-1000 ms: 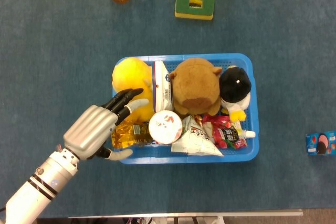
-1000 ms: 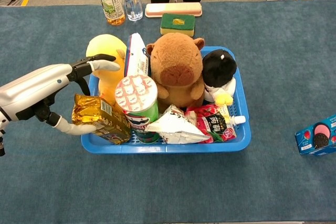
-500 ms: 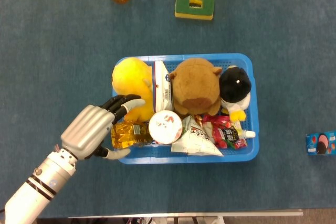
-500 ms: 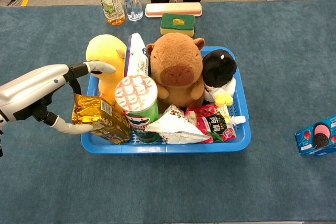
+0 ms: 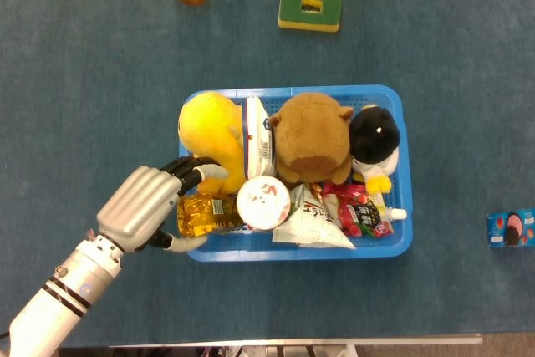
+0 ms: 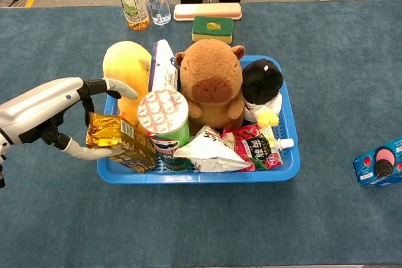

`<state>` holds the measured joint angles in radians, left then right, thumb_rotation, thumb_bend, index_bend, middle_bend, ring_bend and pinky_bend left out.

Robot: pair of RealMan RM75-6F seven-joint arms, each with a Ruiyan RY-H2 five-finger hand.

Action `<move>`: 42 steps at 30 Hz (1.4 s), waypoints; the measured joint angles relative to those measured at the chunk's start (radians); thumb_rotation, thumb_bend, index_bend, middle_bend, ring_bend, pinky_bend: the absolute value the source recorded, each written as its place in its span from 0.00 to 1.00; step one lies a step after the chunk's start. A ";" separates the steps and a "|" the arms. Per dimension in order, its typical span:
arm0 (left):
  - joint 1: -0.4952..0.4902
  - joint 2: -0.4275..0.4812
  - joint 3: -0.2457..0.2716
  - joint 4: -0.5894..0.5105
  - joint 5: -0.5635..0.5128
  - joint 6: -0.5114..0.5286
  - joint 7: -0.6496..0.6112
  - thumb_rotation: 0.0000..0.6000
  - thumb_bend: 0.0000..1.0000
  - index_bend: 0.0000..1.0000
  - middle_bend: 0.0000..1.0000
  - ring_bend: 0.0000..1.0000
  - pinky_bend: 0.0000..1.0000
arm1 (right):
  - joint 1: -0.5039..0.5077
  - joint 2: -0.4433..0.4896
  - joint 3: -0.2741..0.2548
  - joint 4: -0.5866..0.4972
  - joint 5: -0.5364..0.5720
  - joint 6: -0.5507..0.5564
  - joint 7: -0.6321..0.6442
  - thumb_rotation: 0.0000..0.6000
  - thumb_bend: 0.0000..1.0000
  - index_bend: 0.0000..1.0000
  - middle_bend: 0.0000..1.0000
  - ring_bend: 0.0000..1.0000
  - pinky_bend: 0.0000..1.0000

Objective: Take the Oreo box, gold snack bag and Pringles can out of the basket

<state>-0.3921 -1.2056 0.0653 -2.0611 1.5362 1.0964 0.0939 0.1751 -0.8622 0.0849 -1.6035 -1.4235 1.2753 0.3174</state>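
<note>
Fingers [image 6: 116, 86] of the left hand [image 5: 142, 206] reach over the top of the gold snack bag [image 6: 116, 139], thumb hooks under its near end: closing around the bag but not yet clamped, as far as can be told, with a gap showing above the foil in the chest view. Probably set this way so as to lift the bag by its ends without crushing it. Right hand nowhere in either view.

Bag itself: crinkled gold foil, glossy, with a green and white label on one face; lies tilted in the near-left corner of the blue basket [image 5: 401, 236], leaning over the rim toward the hand. Likely slippery and soft, so calls for a firm wrap.

Just beside it to the right, the Pringles can [image 6: 164, 127] stands upright, patterned lid on top, wedged between the bag and a crumpled white packet [image 6: 207, 152]. Behind, a yellow plush [image 5: 209, 127], a brown plush [image 6: 210, 80] and a black and white plush [image 6: 262, 86] crowd the far half.

Oreo box [image 6: 379, 162] already out, lying on the surface well to the right of the basket. Judged one of three done; bag in hand next, can remaining.
</note>
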 measured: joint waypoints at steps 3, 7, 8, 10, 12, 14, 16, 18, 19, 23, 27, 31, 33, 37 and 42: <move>0.003 -0.003 0.000 0.001 0.001 0.006 0.000 1.00 0.17 0.27 0.28 0.28 0.57 | 0.001 -0.001 0.000 0.000 -0.001 -0.001 0.001 1.00 0.00 0.10 0.27 0.24 0.55; 0.004 -0.005 0.001 0.004 0.003 0.011 -0.002 1.00 0.17 0.28 0.32 0.29 0.58 | 0.001 -0.001 0.000 0.000 -0.001 -0.001 0.001 1.00 0.00 0.10 0.27 0.24 0.55; 0.005 -0.005 0.002 0.005 0.005 0.012 -0.004 1.00 0.18 0.29 0.33 0.30 0.58 | 0.000 -0.001 0.000 0.000 -0.001 -0.001 0.001 1.00 0.00 0.10 0.27 0.24 0.55; 0.005 -0.006 0.002 0.007 0.006 0.013 -0.006 1.00 0.22 0.30 0.34 0.30 0.59 | 0.000 -0.001 0.000 0.001 0.000 -0.001 0.001 1.00 0.00 0.10 0.27 0.24 0.55; 0.005 -0.007 0.003 0.010 0.006 0.013 -0.006 1.00 0.26 0.30 0.35 0.30 0.59 | -0.001 -0.001 0.000 0.001 0.000 0.000 0.001 1.00 0.00 0.10 0.27 0.24 0.55; 0.005 -0.008 0.003 0.012 0.004 0.013 -0.005 1.00 0.28 0.31 0.36 0.30 0.59 | -0.002 -0.002 0.000 0.002 0.000 0.001 0.003 1.00 0.00 0.10 0.27 0.24 0.55; 0.005 -0.010 0.003 0.014 0.002 0.013 -0.003 1.00 0.30 0.31 0.37 0.30 0.59 | -0.003 -0.002 -0.001 0.003 0.000 0.001 0.004 1.00 0.00 0.10 0.27 0.24 0.55; 0.005 -0.011 0.004 0.015 0.001 0.013 -0.003 1.00 0.31 0.32 0.38 0.31 0.59 | -0.003 -0.002 -0.001 0.004 -0.001 0.002 0.005 1.00 0.00 0.10 0.27 0.24 0.55; 0.005 -0.012 0.003 0.016 0.001 0.014 -0.002 1.00 0.32 0.32 0.38 0.31 0.59 | -0.004 -0.002 -0.001 0.004 -0.001 0.002 0.005 1.00 0.00 0.10 0.27 0.24 0.55; 0.006 -0.015 0.003 0.018 0.001 0.018 0.000 1.00 0.34 0.34 0.44 0.34 0.60 | -0.004 -0.004 -0.002 0.006 -0.002 0.002 0.007 1.00 0.00 0.10 0.27 0.24 0.55; 0.010 -0.018 0.004 0.021 0.000 0.024 0.002 1.00 0.37 0.37 0.48 0.37 0.61 | -0.005 -0.004 -0.002 0.006 -0.003 0.002 0.008 1.00 0.00 0.10 0.27 0.24 0.55; 0.012 -0.020 0.003 0.023 0.000 0.031 0.003 1.00 0.38 0.39 0.51 0.39 0.62 | -0.005 -0.005 -0.002 0.006 -0.004 0.002 0.009 1.00 0.00 0.10 0.27 0.24 0.55; 0.014 -0.020 0.003 0.023 0.002 0.034 0.001 1.00 0.39 0.40 0.52 0.41 0.64 | -0.005 -0.006 -0.002 0.007 -0.003 0.002 0.010 1.00 0.00 0.10 0.27 0.24 0.55; 0.015 -0.016 0.000 0.019 0.010 0.043 -0.001 1.00 0.41 0.41 0.53 0.43 0.68 | -0.005 -0.007 -0.001 0.008 -0.002 0.002 0.012 1.00 0.00 0.10 0.27 0.24 0.55; 0.018 0.014 -0.009 -0.008 0.032 0.073 0.004 1.00 0.42 0.43 0.55 0.44 0.70 | -0.007 -0.009 -0.001 0.010 -0.002 0.005 0.015 1.00 0.00 0.10 0.27 0.24 0.55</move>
<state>-0.3740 -1.1917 0.0561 -2.0690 1.5684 1.1691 0.0981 0.1684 -0.8711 0.0840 -1.5940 -1.4254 1.2804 0.3322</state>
